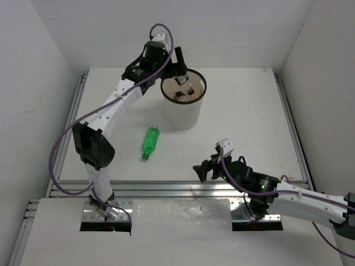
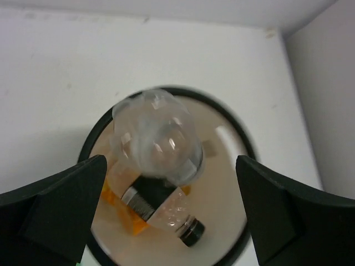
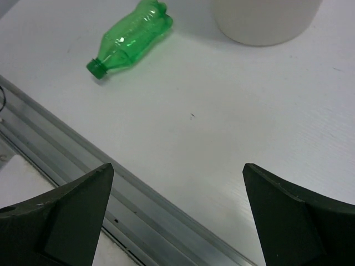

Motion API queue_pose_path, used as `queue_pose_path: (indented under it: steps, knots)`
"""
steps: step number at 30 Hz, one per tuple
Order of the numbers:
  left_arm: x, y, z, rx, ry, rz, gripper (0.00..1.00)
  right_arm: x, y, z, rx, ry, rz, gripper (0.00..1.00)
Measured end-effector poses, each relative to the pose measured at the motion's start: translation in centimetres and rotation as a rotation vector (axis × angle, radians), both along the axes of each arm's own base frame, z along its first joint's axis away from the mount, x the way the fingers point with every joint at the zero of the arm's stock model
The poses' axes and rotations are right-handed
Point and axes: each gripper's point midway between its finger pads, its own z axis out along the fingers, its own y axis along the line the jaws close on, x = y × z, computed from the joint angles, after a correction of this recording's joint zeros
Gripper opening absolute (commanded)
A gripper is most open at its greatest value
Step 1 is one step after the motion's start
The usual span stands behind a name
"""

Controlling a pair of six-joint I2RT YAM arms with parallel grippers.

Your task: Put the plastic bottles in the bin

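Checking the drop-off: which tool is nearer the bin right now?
Left. The left tool is directly above the bin; the right tool sits well clear, at the near edge of the table.

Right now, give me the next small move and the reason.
Probably swing the right fingers forward-left toward the green bottle: they stand open and empty, it is the only bottle on the table, lying flat, and the left fingers are open over the bin.
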Motion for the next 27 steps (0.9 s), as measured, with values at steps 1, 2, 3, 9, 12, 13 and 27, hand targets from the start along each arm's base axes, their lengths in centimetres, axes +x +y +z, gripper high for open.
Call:
queue_pose_path:
  steps: [1,2,3,9,12,13,27]
  knots:
    - [-0.1,0.5,-1.8,0.032,0.047,0.011,1.0,0.0,-0.3,-0.2,-0.011,0.005,-0.013,0.99]
    - [-0.4,1.0,-3.3,0.06,0.084,0.022,1.0,0.1,-0.6,-0.4,-0.022,0.012,-0.027,0.99]
    - [-1.0,1.7,-4.0,0.083,0.105,0.037,1.0,0.1,-1.0,-0.6,-0.036,0.022,-0.044,0.99]
    - [-10.4,8.4,-2.8,0.127,0.079,0.173,1.0,0.4,-2.5,-0.3,-0.088,0.087,-0.137,0.99]
    - [-15.9,12.0,-2.8,0.094,0.03,0.228,1.0,0.2,-3.0,-0.9,-0.108,0.113,-0.15,0.99]
    - [-17.0,12.9,-3.5,0.092,0.026,0.241,1.0,0.1,-3.2,-1.1,-0.116,0.12,-0.15,0.99]
    - [-17.4,12.8,-30.3,0.453,0.607,0.22,0.76,-1.0,-2.4,-2.3,-0.141,0.17,-0.084,0.99]
